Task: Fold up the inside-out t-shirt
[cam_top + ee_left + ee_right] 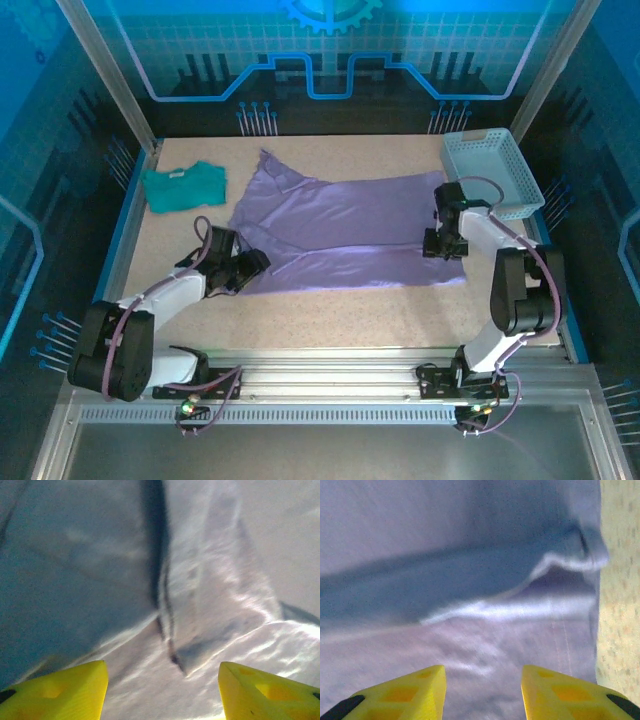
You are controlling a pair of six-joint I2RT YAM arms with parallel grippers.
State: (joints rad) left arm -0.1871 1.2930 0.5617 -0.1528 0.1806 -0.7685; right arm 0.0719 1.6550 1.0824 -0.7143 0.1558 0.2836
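Teal-green cloth, a small crumpled shirt, lies near the far left corner of the table, just clear of the purple fabric beside it. Nearer the front edge, the left gripper sits low over the near-left corner of the inside-out t-shirt. In its wrist view the yellow fingers stand well apart with nothing pinched between them. Lavender cloth with a dark crease and soft wrinkles lies beyond their tips.

The t-shirt spreads flat across the middle of the table, from left of centre to the right side. One pointed part reaches toward the far edge. A paler band of cloth runs along the side nearest the arms. No lettering can be made out on it.

The right gripper is at the t-shirt's right end, above the fabric. Its yellow fingers are parted, less widely than the left pair, and grasp nothing. Past them the wrist view shows a fold with a pale hem line, and bare speckled tabletop along the right border of the cloth.

A light blue plastic basket stands in the far right corner, just beyond the right arm and apart from the t-shirt.
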